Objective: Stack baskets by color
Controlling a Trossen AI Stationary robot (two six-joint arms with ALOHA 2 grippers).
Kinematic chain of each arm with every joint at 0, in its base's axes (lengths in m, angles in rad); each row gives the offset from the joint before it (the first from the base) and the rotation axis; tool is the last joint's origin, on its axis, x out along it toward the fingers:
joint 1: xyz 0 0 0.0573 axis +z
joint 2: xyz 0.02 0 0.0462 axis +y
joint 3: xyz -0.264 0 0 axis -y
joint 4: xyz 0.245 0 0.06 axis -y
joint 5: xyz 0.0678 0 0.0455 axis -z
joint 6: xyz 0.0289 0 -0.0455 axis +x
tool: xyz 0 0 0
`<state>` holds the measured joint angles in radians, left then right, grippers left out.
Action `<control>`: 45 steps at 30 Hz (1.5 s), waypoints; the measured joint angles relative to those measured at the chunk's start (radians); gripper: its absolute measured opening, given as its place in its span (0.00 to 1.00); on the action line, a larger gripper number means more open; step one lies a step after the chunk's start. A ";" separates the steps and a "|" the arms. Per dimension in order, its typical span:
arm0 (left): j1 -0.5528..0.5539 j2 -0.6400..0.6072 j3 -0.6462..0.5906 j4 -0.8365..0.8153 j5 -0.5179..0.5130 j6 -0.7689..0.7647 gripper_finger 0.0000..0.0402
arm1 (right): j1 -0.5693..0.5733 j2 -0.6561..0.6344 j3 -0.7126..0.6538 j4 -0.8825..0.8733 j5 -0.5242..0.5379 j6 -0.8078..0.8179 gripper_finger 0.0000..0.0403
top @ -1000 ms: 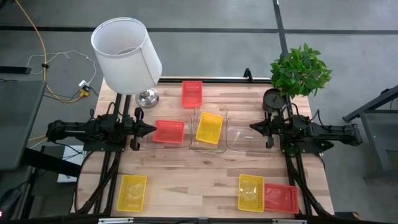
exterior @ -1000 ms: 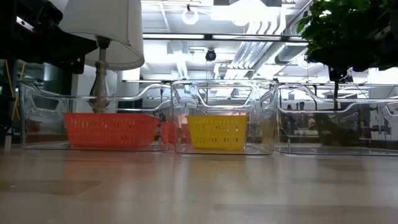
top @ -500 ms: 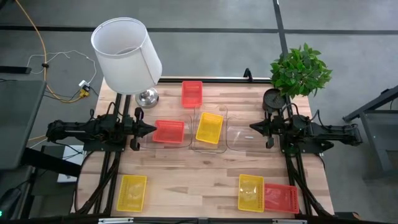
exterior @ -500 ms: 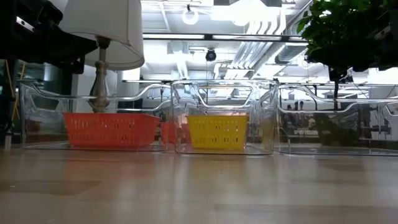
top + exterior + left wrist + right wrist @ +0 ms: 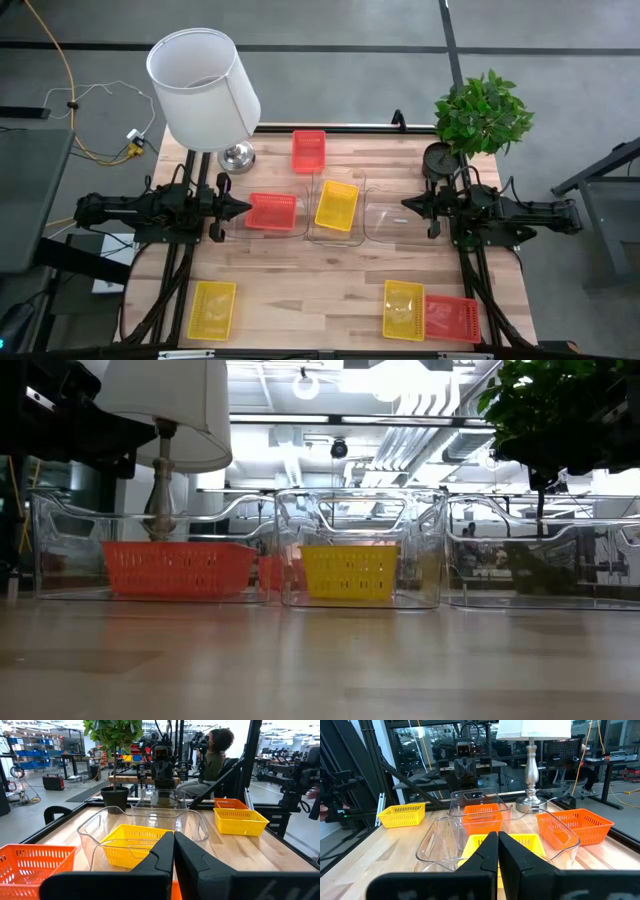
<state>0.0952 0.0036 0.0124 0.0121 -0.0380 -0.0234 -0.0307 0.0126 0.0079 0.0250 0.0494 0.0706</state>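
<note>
Left gripper (image 5: 243, 208) sat at the table's left edge, fingers pressed together, nothing between them. It pointed inward at the left clear bin (image 5: 268, 212). Right gripper (image 5: 407, 204) mirrored it at the right edge, also closed and empty, tip aimed at the right clear bin (image 5: 390, 222).

I noted three clear bins in a row across the middle of the table (image 5: 320, 270), between the two grippers. The left one held a red basket (image 5: 271, 212). The middle clear bin (image 5: 336, 208) held a yellow basket (image 5: 337, 204), lying at a slight angle. The right bin had no basket in it that I could see. From the low view the red basket (image 5: 178, 568) and yellow basket (image 5: 348, 572) both rested flat on their bin floors.

Outside the bins: a second red basket (image 5: 308, 151) lay loose near the far edge, beside the lamp base. At the near edge, one yellow basket (image 5: 212, 308) lay alone on the left side. On the right side another yellow basket (image 5: 403, 308) lay touching a red one (image 5: 451, 318), side by side.

A white-shaded lamp (image 5: 203, 88) stood at the far left corner, a potted plant (image 5: 482, 112) at the far right corner. In the left wrist view a person (image 5: 216, 757) sat beyond the table.
</note>
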 joint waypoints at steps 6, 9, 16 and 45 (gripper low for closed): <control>0.000 0.000 0.000 0.000 0.000 0.000 0.00 | 0.000 0.000 0.000 0.000 0.002 0.000 0.00; 0.000 0.000 0.000 0.000 0.000 0.000 0.00 | 0.000 0.001 0.000 0.030 0.016 0.000 0.00; 0.000 0.000 0.000 0.000 0.000 0.000 0.00 | 0.000 0.043 0.001 0.427 0.052 -0.001 0.00; 0.000 0.000 0.000 0.000 0.000 0.000 0.00 | 0.001 1.387 1.116 -0.461 -0.017 -0.067 0.62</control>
<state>0.0955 0.0036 0.0127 0.0124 -0.0380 -0.0235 -0.0299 1.3994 1.1234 -0.4359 0.0320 0.0033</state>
